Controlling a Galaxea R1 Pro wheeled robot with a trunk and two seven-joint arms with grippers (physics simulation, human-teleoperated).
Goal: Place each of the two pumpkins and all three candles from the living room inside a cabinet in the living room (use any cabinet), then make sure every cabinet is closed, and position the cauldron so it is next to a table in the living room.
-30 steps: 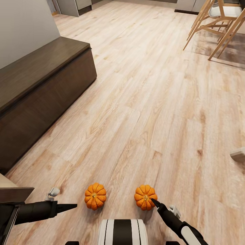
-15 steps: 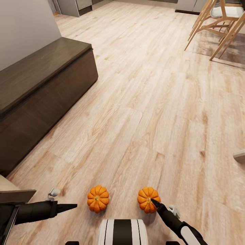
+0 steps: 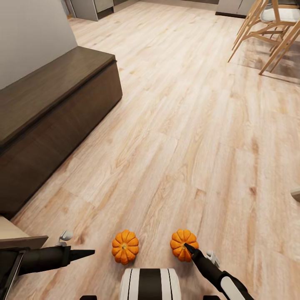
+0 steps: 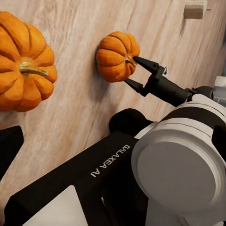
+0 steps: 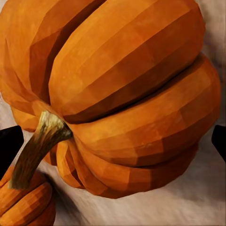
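Now the view has crept closer, so the right gripper [image 4: 134,70], jaws spread, brackets the right pumpkin [image 3: 184,245] on the floor [image 3: 187,125], ready to pinch; left gripper [image 3: 83,253] is spread open too.

The dark cabinet [image 3: 54,121] runs off the head view's left edge, so its full length stays unknown. A pale block [image 3: 296,194] far to the right of the right pumpkin [image 3: 184,245] is cut by the edge and cannot be identified. The chairs [image 3: 266,29] beyond lose their tops. The left gripper [image 3: 85,253] is parted.
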